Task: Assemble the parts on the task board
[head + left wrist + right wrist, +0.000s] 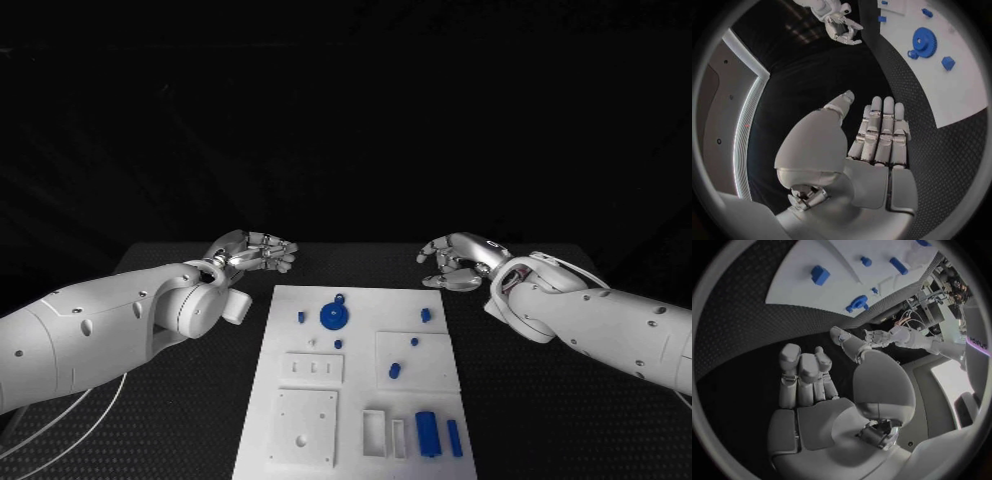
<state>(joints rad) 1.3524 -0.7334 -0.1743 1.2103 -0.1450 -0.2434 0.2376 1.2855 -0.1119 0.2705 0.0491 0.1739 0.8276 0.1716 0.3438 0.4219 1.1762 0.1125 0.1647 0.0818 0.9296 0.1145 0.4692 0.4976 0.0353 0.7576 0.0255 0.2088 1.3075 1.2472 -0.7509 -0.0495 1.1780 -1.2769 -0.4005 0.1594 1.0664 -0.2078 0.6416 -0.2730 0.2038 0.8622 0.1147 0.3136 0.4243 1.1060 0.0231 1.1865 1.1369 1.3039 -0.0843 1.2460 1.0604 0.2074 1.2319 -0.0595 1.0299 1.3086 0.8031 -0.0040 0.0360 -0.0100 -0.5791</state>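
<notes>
The task board (pixel 361 375) lies at the lower centre of the head view. The blue gear (pixel 333 318) sits near its upper left and other blue parts (pixel 427 432) are scattered loose, so little, if any, assembly looks done, though seating is hard to judge. The left hand (pixel 255 250) and right hand (pixel 459 260) hover past the board's upper corners, the left's fingers nearly straight and the right's curled, both holding nothing.

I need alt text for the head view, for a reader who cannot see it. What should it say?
Two white robot arms reach over a black table, the left hand and right hand empty, beyond the far end of a white task board. Small blue parts lie on the board, among them a blue gear.
</notes>
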